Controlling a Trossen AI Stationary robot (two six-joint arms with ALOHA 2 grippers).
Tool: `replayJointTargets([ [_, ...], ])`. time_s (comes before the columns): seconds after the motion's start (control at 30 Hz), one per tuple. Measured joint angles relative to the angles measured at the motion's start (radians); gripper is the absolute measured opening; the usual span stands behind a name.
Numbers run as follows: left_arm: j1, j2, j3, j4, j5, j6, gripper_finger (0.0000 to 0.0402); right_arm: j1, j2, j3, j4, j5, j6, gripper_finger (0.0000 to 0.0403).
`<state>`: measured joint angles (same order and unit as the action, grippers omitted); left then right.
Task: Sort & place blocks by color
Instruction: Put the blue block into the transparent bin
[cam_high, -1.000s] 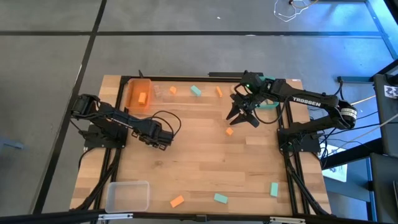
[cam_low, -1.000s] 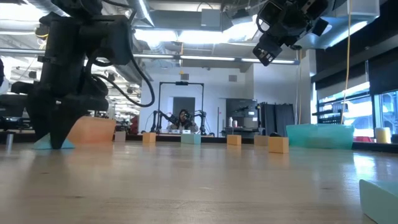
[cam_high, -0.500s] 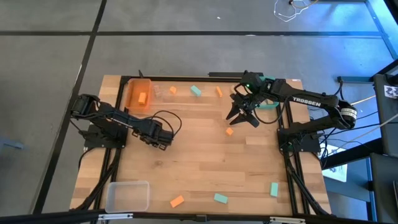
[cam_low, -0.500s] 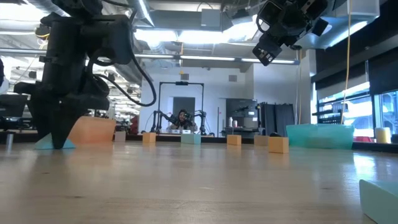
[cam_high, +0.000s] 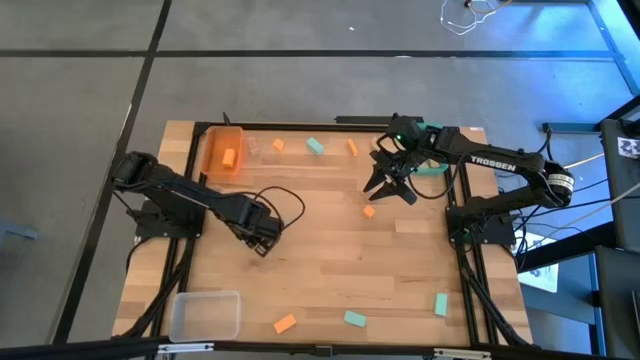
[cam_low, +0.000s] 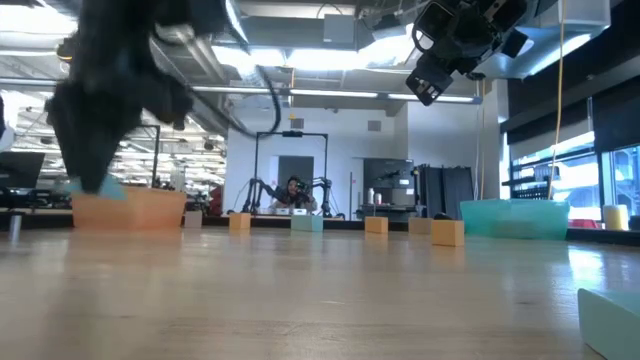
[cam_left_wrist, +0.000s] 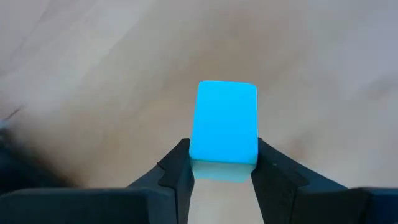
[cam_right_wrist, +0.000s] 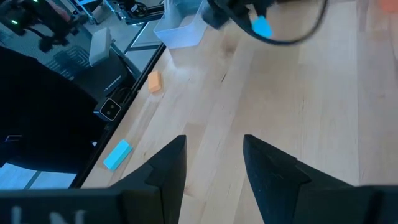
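Orange bin (cam_high: 222, 150) w/ one orange block (cam_high: 229, 157), clear bin (cam_high: 205, 315), left end effector (cam_left_wrist: 222, 168) gripping teal block (cam_left_wrist: 225, 129), right end effector (cam_right_wrist: 213, 163) open, nothing held.

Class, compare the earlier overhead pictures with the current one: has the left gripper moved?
Yes. In the high view the left gripper, shut on a teal block, has shifted away from the orange bin, toward the table's middle.

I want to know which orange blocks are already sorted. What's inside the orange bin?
In the high view, the orange bin holds one orange block, lying near its middle. No other block shows inside. The low view shows only the bin's side wall, so its contents are hidden there.
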<state>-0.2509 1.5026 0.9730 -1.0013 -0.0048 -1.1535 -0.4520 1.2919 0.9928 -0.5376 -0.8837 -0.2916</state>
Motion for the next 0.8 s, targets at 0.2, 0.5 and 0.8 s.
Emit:
replayJointTargets([
  [0.2,-0.111,-0.07,0.118,-0.083,0.06,0.072,0.0122,0.0,0.0,0.0,0.003,-0.003,-0.008,0.0159],
  [0.5,-0.332,-0.143,0.172,-0.079,0.136,-0.039,0.0122,0.0,0.0,0.0,-0.01,-0.221,-0.109,0.0159],
  [0.8,-0.547,-0.094,0.171,0.082,0.231,-0.322,0.0122,0.0,0.0,0.0,-0.014,-0.287,-0.11,0.0159],
])
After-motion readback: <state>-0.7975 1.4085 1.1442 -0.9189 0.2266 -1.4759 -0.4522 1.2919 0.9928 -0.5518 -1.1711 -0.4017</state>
